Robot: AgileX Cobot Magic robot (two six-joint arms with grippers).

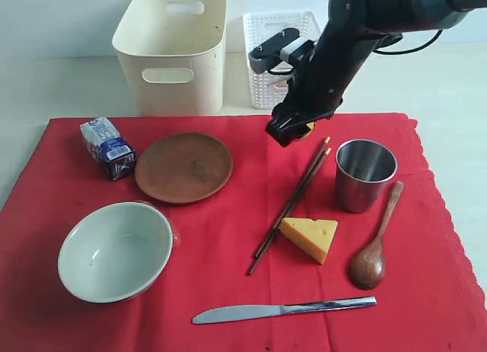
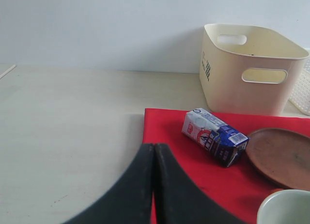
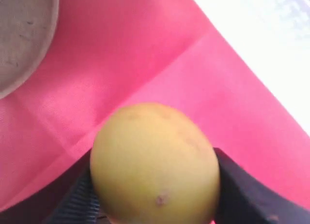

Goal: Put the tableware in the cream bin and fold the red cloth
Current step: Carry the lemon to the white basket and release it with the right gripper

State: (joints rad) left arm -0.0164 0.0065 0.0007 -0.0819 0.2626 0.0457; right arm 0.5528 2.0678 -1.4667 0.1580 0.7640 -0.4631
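Tableware all lies on the large bright red cloth (image 1: 221,249), which is spread flat and unfolded on the worktop (image 1: 46,86), so I judge that neither part of the task is done. Nearest is the silver table knife (image 1: 283,309), then the pale green-white bowl (image 1: 114,251), the dark wooden spoon (image 1: 373,253), the brown chopsticks (image 1: 293,204), the steel cup (image 1: 365,173) and the round brown plate (image 1: 183,167). Behind them the right pincer (image 1: 289,130) grips a round yellow lemon (image 3: 155,163). The left pincer (image 2: 154,149) has its fingers pressed together, holding nothing. Farthest, the tall cream plastic bin (image 1: 171,82) stands beyond the cloth; no tableware shows inside.
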